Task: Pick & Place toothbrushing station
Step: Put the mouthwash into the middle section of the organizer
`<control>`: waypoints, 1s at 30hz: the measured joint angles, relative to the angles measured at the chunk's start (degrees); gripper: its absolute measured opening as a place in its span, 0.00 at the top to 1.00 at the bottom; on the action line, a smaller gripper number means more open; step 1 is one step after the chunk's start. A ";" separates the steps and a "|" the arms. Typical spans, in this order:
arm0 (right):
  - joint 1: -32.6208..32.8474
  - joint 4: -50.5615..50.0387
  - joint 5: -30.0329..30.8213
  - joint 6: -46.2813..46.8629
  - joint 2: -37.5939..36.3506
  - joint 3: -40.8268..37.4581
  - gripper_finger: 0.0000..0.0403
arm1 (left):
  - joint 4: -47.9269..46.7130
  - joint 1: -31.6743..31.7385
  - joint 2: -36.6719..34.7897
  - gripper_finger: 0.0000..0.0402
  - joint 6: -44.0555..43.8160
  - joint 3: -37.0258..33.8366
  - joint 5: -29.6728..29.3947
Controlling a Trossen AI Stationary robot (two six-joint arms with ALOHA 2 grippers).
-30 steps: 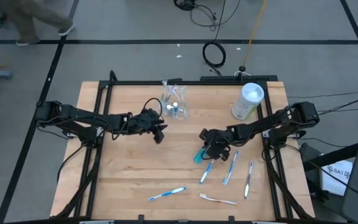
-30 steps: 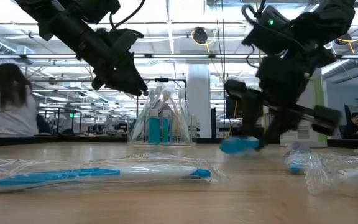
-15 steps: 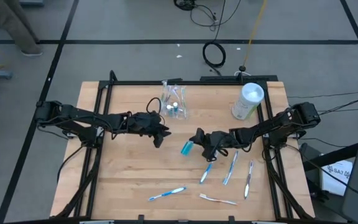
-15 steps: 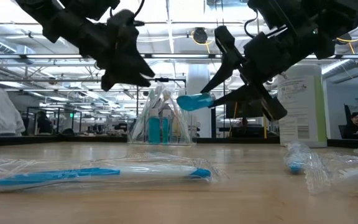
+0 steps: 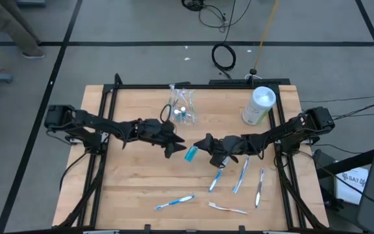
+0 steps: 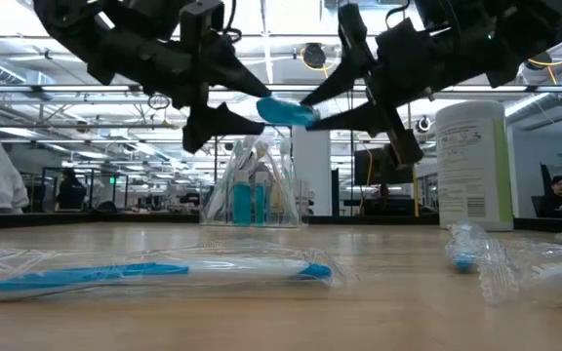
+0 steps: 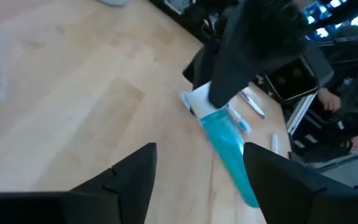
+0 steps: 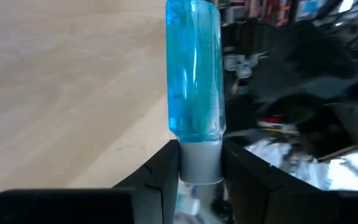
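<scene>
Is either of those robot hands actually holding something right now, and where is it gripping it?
Yes. The right hand pinches a small teal toothpaste tube by its pale cap end, lifted above the table. The left hand is open beside the tube, holding nothing.

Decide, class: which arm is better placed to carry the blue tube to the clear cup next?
Probably the left. Its open claw is at the free end of the toothpaste tube, and it lies nearer the clear cup. The right claw grips the cap end, offering the tube.

Both end effectors meet midair at a teal toothpaste tube [image 6: 286, 111].
</scene>
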 joint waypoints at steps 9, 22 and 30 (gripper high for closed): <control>-0.99 0.86 0.01 -3.17 0.00 0.02 0.74 | 11.16 -0.80 5.90 0.38 -7.14 0.00 4.11; -3.51 4.52 -0.09 -6.40 -0.02 0.02 0.74 | 10.62 -0.61 6.64 0.42 -5.53 -0.02 3.87; -3.59 4.23 -0.06 -6.51 -0.02 0.02 0.74 | 10.74 -0.58 6.64 0.63 -6.05 -0.02 3.85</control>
